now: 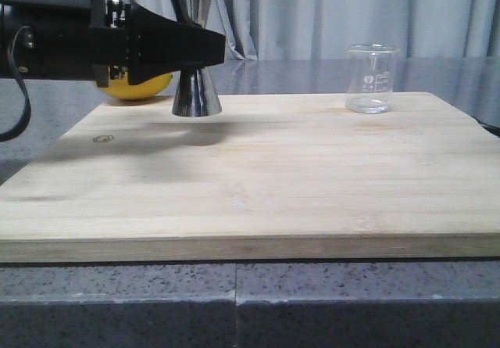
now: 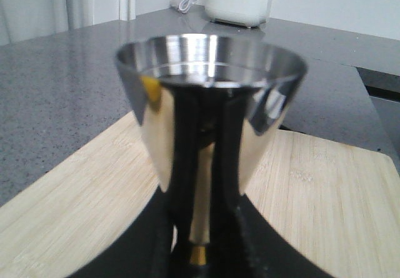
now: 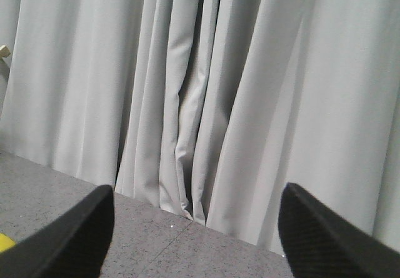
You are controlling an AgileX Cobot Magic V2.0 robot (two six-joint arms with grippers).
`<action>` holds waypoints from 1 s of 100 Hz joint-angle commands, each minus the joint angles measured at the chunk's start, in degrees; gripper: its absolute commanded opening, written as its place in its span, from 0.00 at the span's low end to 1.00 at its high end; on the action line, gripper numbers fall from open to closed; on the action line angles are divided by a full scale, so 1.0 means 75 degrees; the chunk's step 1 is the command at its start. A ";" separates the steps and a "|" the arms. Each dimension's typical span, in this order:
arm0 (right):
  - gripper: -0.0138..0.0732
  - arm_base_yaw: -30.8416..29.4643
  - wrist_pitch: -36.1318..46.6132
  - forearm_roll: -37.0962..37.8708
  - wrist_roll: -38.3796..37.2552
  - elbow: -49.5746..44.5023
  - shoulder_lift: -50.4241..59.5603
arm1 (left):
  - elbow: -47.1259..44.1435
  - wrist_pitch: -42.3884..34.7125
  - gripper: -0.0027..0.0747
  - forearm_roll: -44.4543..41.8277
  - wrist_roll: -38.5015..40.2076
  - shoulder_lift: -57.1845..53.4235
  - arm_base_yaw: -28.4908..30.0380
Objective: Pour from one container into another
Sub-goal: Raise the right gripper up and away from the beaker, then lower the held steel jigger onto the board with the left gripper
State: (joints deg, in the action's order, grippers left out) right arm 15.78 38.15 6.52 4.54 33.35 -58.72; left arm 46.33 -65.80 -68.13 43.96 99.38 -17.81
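I'm clamping my left hand [image 1: 205, 48] around the jigger [image 1: 196, 94] at its waist, bracing it at the board's [image 1: 250, 176] ten o'clock. The beaker [image 1: 369, 79] is waiting at two o'clock; my right hand [image 3: 197, 240] is hanging spread, empty.

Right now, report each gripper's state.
Left gripper: around the jigger; grip cannot be told.
Right gripper: open, holding nothing.

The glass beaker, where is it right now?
In the front view the beaker stands upright at the board's far right, well apart from the jigger and yellow object at far left.
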 commanded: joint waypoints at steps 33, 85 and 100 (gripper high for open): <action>0.70 0.0004 0.0529 0.0013 -0.0017 0.0187 0.0156 | 0.0146 -0.1414 0.01 0.0565 -0.0175 -0.0117 0.0034; 0.70 0.0004 0.0529 0.0013 -0.0017 0.0187 0.0156 | 0.0146 -0.1092 0.01 0.0565 -0.0175 -0.0112 0.0034; 0.70 0.0004 0.0529 0.0013 -0.0017 0.0187 0.0156 | 0.0146 -0.0937 0.01 0.0497 -0.0175 -0.0112 0.0034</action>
State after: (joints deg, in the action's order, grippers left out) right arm 15.78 38.15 6.52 4.54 33.35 -58.72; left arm 46.33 -65.49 -67.42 42.84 100.68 -17.81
